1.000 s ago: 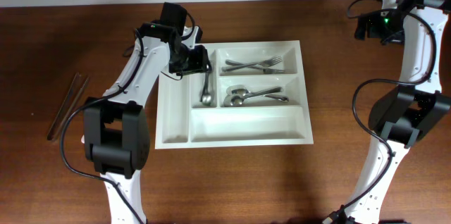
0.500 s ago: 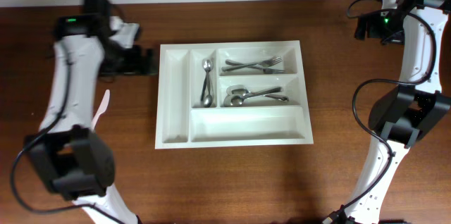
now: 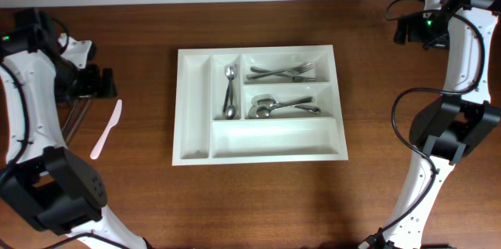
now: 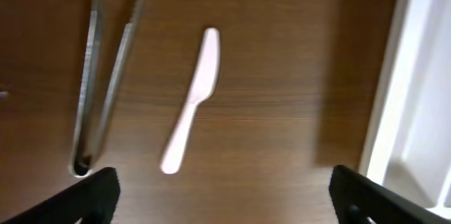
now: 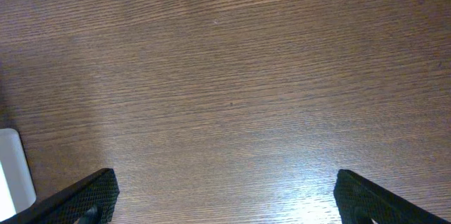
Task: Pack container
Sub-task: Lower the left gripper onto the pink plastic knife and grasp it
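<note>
The white cutlery tray point(image 3: 192, 116) sits mid-table; its edge also shows in the left wrist view point(image 4: 416, 76). It holds two spoons point(image 3: 229, 92) in a narrow compartment, forks point(image 3: 286, 70) and spoons point(image 3: 282, 108) in the wide upper ones. A pink plastic knife point(image 3: 107, 128) lies on the table left of the tray, also in the left wrist view point(image 4: 192, 101). Metal tongs point(image 4: 106, 76) lie further left. My left gripper point(image 3: 98, 83) is open and empty above the knife and tongs. My right gripper point(image 3: 407, 30) is open and empty at the far right back.
The tray's far-left narrow compartment and long bottom compartment hold nothing. The right wrist view shows bare wood and a sliver of the tray's corner point(image 5: 14, 168).
My left arm swung away from the tray's narrow compartment to the far left, leaving a spoon there. It now hovers over the pink knife and tongs. The right arm has not moved.
</note>
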